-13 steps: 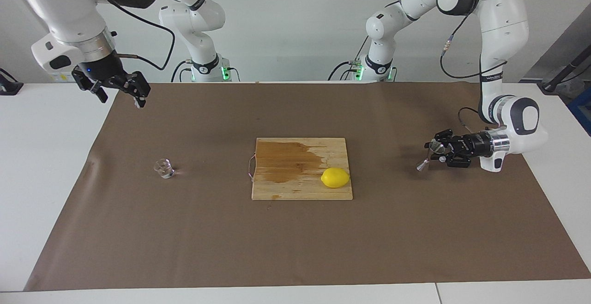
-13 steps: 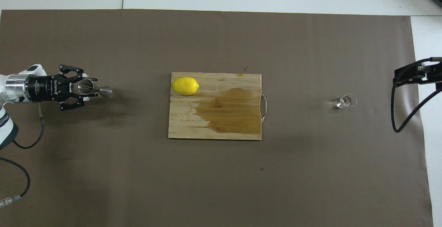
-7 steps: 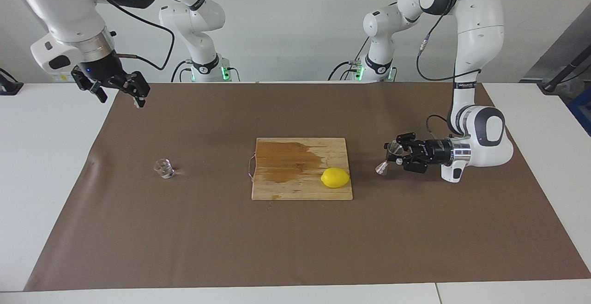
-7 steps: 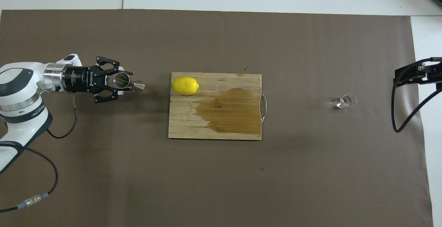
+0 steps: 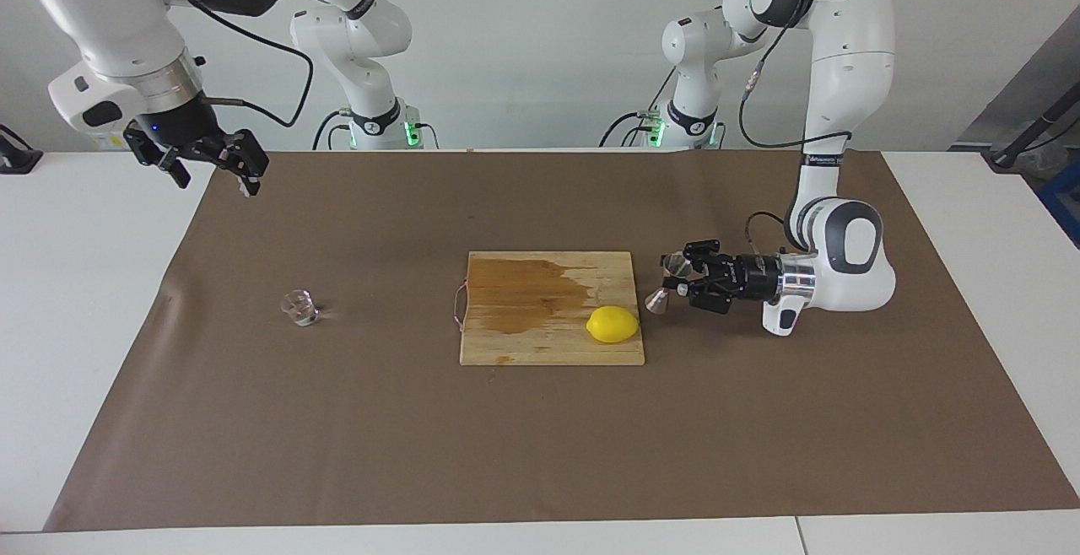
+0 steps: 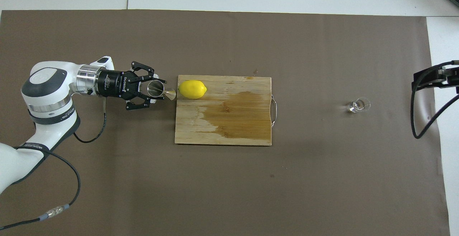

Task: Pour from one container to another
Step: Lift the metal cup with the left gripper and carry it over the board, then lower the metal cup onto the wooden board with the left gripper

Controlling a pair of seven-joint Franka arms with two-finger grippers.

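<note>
Facing view: steel jigger (image 5: 666, 282) is held clamped in the left pincer (image 5: 680, 278), upright, over the mat beside the cutting board (image 5: 540, 344). Right pincer (image 5: 211, 169) is raised, fingers apart. Glass cup (image 5: 299, 307) is set toward the right arm's end.

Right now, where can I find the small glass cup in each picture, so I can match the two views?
Facing view: the glass cup stands on the brown mat at the picture's left, level with the cutting board.
Overhead view: the cup is at the picture's right, again level with the board.
Shared landmark: the lemon on the board's end away from the cup.
</note>
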